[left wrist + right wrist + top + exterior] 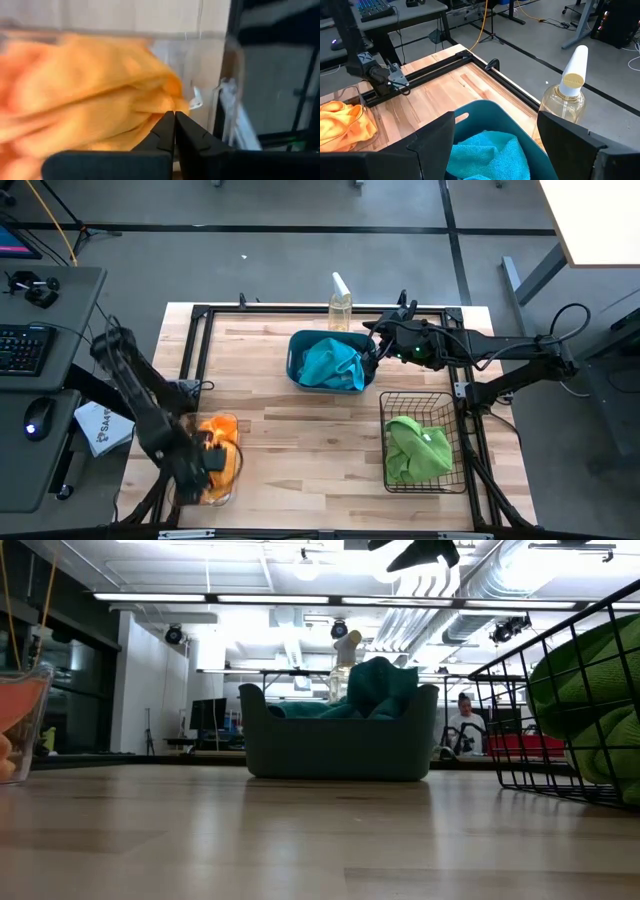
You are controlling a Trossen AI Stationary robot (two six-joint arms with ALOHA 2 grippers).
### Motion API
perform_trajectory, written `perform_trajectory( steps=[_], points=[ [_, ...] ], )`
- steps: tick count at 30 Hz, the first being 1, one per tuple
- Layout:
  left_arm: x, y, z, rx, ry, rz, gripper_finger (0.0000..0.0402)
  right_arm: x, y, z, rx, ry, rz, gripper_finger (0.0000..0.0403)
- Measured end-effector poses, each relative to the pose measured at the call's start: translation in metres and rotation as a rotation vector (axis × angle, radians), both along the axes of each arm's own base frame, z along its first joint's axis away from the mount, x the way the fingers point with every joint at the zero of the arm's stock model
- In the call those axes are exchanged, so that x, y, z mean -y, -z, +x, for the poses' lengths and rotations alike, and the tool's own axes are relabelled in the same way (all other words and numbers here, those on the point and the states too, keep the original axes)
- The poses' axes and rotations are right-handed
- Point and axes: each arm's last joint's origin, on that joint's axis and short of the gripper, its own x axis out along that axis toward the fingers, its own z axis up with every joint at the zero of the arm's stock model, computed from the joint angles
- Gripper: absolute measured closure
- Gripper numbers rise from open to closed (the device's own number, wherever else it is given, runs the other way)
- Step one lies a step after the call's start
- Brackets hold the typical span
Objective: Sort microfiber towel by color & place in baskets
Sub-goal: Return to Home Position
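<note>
From above, the wooden desk (300, 440) carries three containers. A teal tub (296, 368) sits at the far middle with blue towels (330, 362) heaped in it, and a spray bottle (340, 306) stands just behind it. The black wire basket (388, 480) is at the near right and holds a green towel (418, 446). The clear bin (222, 498) is at the near left corner with orange towels (225, 442) inside. The left claw (215, 457) hangs over the bin, and the right claw (372, 350) is at the tub's right rim.

At desk height, the tub stands mid-desk with blue cloth poking above its rim. The basket of green is at the right edge and the bin with orange at the left edge. A person (465, 716) shows far behind.

The left wrist view shows that claw's fingers pressed together with nothing between them, and orange cloth right beyond the tips.

The right wrist view shows that claw spread wide and empty above the tub and blue towels, with the bottle beside.
</note>
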Motion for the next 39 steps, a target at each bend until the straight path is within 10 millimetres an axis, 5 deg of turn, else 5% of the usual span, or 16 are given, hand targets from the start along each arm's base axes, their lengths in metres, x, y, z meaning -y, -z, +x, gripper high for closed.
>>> perform_trajectory(
  steps=[6, 12, 18, 23, 31, 39],
  points=[
    [-0.055, -0.049, -0.002, 0.331, -0.167, 0.019, 0.0401, 0.0, -0.002, -0.001, 0.014, 0.0, 0.001, 0.0124],
    [-0.132, -0.088, 0.003, 0.793, -0.519, 0.276, 0.0401, 0.0, -0.013, -0.014, 0.058, 0.0, -0.001, 0.013],
    [-0.181, -0.105, -0.013, 1.074, -0.613, 0.529, 0.0401, 0.0, -0.018, -0.022, 0.066, -0.002, -0.004, 0.0235],
    [-0.198, -0.077, -0.009, 1.395, -0.644, 0.412, 0.0401, 0.0, -0.014, -0.02, 0.047, -0.026, 0.024, 0.0386],
    [-0.224, 0.02, 0.009, 1.499, -0.758, 0.211, 0.0401, 0.002, -0.002, -0.027, -0.078, -0.081, 0.11, 0.0399],
    [-0.225, 0.066, -0.006, 1.533, -0.838, 0.042, 0.0401, 0.0, 0.011, -0.036, -0.212, -0.085, 0.223, 0.04]
  ],
)
